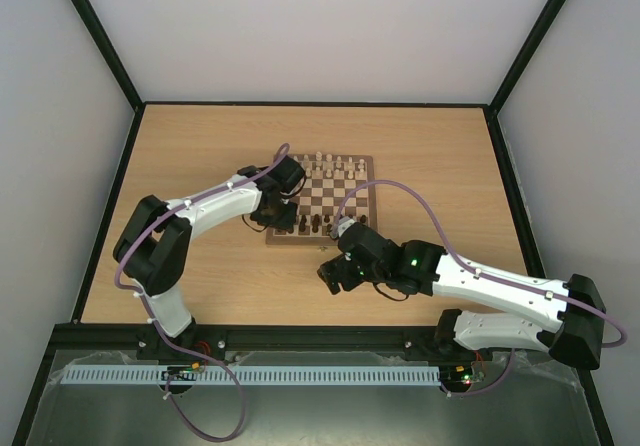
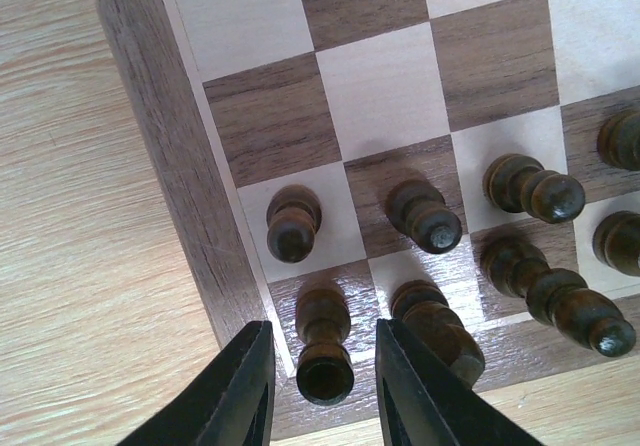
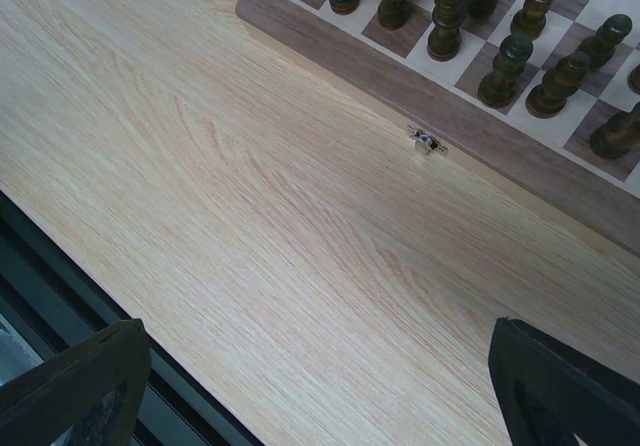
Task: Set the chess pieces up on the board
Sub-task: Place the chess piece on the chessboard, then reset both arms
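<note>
**Left wrist: narrow jaws flank a corner piece**

Left wrist view looks down on the near left corner of the board [image 2: 190, 196]. The left gripper [image 2: 324, 328] hangs over the corner square, a dark one. A dark corner piece [image 2: 324, 366] stands there between the two black fingers [image 2: 238, 396]; a thin gap shows on each side of it, so the jaws are narrow but parted and grip nothing. Another dark piece sits on the next back-row square, just beside one finger and partly hidden by it; more dark pieces [image 2: 425, 216] stand in the row ahead, one to a square.

Top external view shows the board lying near the middle of the table [image 1: 200, 156]. The left arm bends in from the left, its gripper above the board's near left corner. Dark pieces crowd the two near rows; pale pieces [image 1: 330, 164] line the far rows. The right gripper [image 1: 335, 274] is off the board, over the table just beside the board's near edge.

Right wrist view has that gripper's fingers in the two lower corners, spread wide, with only the table's wood grain between them; it holds nothing. The board's near border crosses the upper right, with a small metal latch [image 3: 427, 142] on its outer edge. Beyond the border, dark pieces stand in their rows on the squares, well apart from the fingers.
</note>
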Available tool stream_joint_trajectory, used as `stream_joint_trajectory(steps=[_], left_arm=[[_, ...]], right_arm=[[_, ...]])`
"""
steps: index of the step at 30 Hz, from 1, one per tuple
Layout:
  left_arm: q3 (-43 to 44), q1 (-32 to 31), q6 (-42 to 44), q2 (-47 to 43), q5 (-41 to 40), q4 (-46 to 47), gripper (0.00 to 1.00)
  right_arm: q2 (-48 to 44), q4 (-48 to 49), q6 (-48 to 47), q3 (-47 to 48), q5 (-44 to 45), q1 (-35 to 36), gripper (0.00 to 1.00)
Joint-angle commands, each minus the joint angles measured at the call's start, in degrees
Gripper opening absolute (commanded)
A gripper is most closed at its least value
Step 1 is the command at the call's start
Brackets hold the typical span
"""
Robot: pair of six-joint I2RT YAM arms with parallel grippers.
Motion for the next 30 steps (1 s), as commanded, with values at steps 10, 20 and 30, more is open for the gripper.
stream_joint_trajectory(steps=[10,20,30], left_arm=[[7.07,-0.21,-0.75,-13.79,-2.35,-4.7,0.5],[2.89,0.44,-2.24,-25.65,-2.66,4.5,0.99],[-9.77,0.58,-4.01,-39.24,-2.32,13.41,0.99]], right_arm=[[-1.36,-0.1,0.59,-0.07,2.89,-0.22,0.99],[-5.11,4.12,2.75,2.21,9.79,-0.17,0.99],[-3.34,6.11,4.52,2.14,18.03,-0.22,0.99]])
